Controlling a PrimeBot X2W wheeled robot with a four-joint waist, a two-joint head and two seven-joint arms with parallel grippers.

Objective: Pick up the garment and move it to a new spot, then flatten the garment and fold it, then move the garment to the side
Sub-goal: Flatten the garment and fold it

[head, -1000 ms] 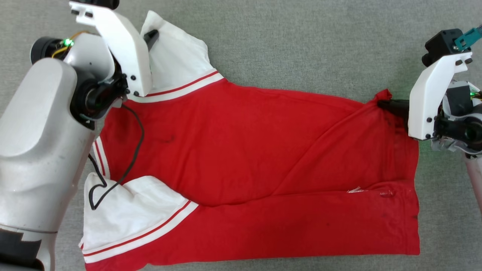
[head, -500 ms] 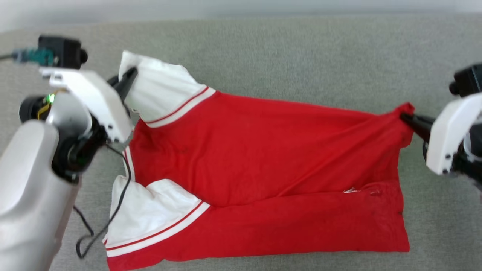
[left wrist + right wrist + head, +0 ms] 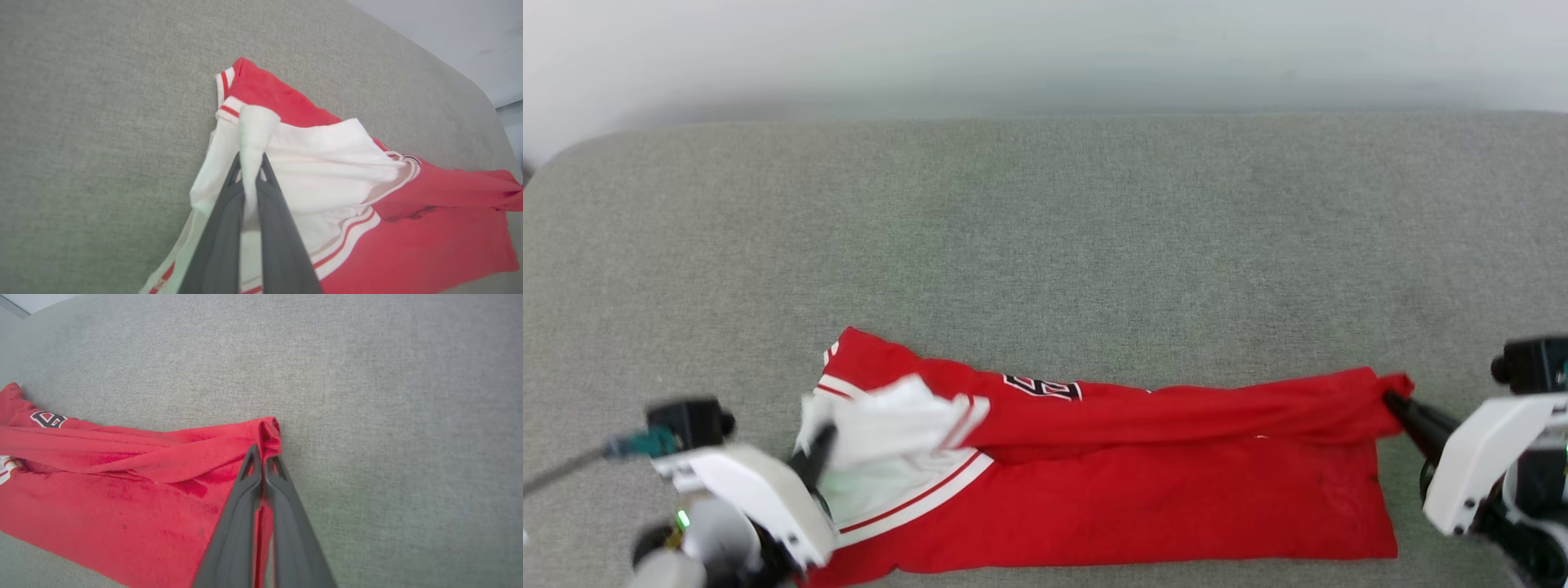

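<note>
At the near side of the bench [image 3: 1045, 229], the left gripper [image 3: 823, 434] is clamped on a bunched pinch of the garment's white sleeve [image 3: 890, 416]. In the left wrist view its two dark fingers [image 3: 220, 228] stand almost together with white cloth pressed between them, a puff of it poking out past the tips. Toward the near right, the right gripper [image 3: 1390, 398] is closed tight on the red end corner of the garment [image 3: 1176, 498], and the right wrist view shows red cloth nipped between the fingertips [image 3: 250, 457]. The garment lies stretched left to right between the two grippers, along the near side of the bench, its lower red layer flat on the grey fabric. Its farther edge is doubled into a long raised roll running from one gripper to the other. Dark, white-outlined lettering [image 3: 1041, 386] peeks out on that roll, nearer the sleeve end. Beyond the garment the grey bench runs bare to its far edge and rounded far left corner, with a pale wall [image 3: 1045, 49] behind.
</note>
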